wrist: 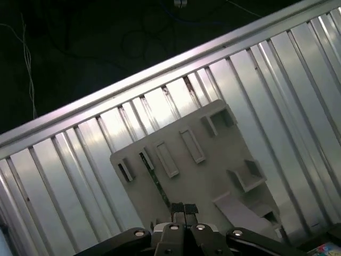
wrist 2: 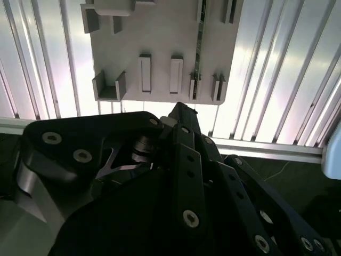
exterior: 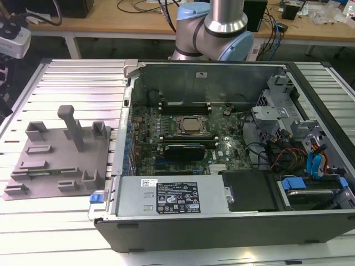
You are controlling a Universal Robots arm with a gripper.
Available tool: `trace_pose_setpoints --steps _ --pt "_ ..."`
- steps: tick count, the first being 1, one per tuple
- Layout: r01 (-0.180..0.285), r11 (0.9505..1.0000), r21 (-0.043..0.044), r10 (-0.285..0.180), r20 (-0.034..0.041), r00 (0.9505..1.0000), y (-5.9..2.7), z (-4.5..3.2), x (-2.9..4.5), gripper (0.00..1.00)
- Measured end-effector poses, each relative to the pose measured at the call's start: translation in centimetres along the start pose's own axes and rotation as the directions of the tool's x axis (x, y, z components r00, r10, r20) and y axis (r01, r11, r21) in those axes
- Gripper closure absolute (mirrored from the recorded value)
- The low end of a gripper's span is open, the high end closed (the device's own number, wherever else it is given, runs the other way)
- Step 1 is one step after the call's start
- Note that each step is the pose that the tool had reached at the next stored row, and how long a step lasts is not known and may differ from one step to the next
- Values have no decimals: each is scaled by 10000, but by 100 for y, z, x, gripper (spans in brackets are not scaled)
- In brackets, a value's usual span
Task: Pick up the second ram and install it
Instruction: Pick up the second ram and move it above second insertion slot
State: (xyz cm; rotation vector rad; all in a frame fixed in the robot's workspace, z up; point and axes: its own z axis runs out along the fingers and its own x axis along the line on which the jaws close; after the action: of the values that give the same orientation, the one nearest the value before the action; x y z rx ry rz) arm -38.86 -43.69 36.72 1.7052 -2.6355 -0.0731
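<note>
Table (exterior: pixel 72 83): ribbed metal, on which everything else is set.
Case (exterior: pixel 211 77): an open computer, laid on its side towards the exterior view's right, with the board exposed.
Arm (exterior: pixel 213 27): the base is seen behind the case.
Fixture (exterior: pixel 52 160): a grey tray with a post and small uprights, placed on the exterior view's left, beside the case.
Gripper (wrist: pixel 184 208): black, hung above the fixture; the fingertips (wrist: pixel 177 208) are seen pressed together with nothing held.
Label (exterior: pixel 176 198): a black-and-white sticker on the case's metal box; its print is not transcribed.
Processor (exterior: pixel 191 126): a silver square, seated mid-board.
Ram (wrist 2: pixel 198 48): a dark-green stick, stood on its long edge in a fixture slot. In both wrist views its long axis is lined up with the gripper's tip, the near end lying just ahead of the fingertips. It is not touched.
</note>
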Motion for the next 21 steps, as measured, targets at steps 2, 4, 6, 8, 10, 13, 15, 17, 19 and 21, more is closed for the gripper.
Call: trace_pose_setpoints --steps 2,4,6,8,10,13,15,17,19,21 --pt "214 9998 -5 -214 -8 9998 0 0 0 92" --pt "483 9988 -12 -483 -18 9988 0 0 0 92" --pt "732 9973 -18 -732 -28 9973 0 1 0 92" --pt "961 9954 -24 -961 -37 9954 0 0 0 92" --pt "1209 9927 -32 -1209 -47 9927 0 0 0 92" --pt "1533 9882 -41 -1534 -58 9882 0 0 0 92" --pt "1742 9847 -47 -1742 -65 9847 0 0 0 92" --pt "1949 9808 -55 -1949 -73 9808 0 0 0 92" --pt "2218 9751 -63 -2219 -83 9750 0 0 0 92" --pt "2438 9698 -70 -2438 -90 9698 0 0 0 92"
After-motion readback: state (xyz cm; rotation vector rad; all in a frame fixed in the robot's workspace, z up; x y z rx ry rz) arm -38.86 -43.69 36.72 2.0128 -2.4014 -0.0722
